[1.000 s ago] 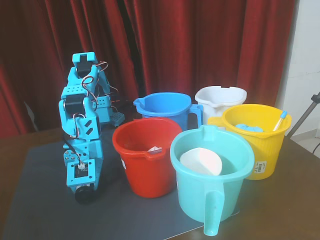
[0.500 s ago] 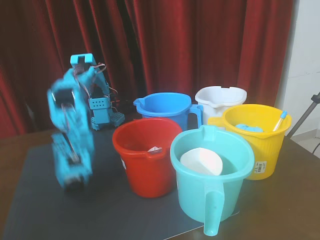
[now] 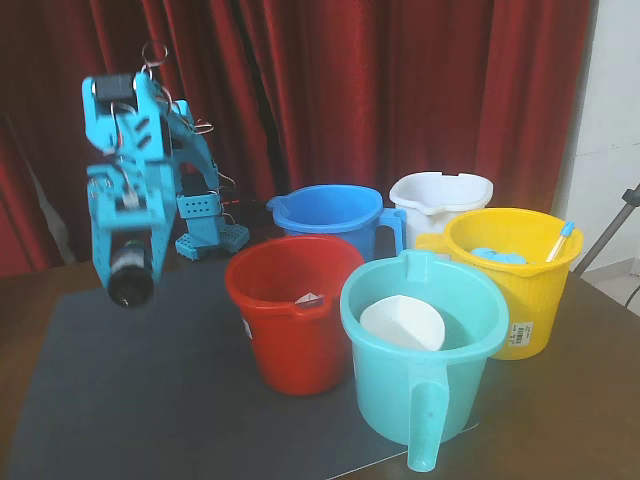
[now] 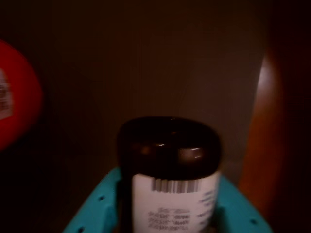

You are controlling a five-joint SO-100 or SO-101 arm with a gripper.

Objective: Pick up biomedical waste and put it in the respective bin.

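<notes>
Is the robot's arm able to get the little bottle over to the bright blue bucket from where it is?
Probably yes: the tool holds the bottle high above the mat, and the blue bucket is open on top.

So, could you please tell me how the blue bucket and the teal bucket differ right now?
The blue bucket stands at the back, next to the white bucket; the teal bucket is nearest the camera. The teal one holds a white bowl-like item; the blue one's inside is hidden by its rim from here. The teal one looks larger, though it is closer. Both are upright plastic with side handles.
</notes>
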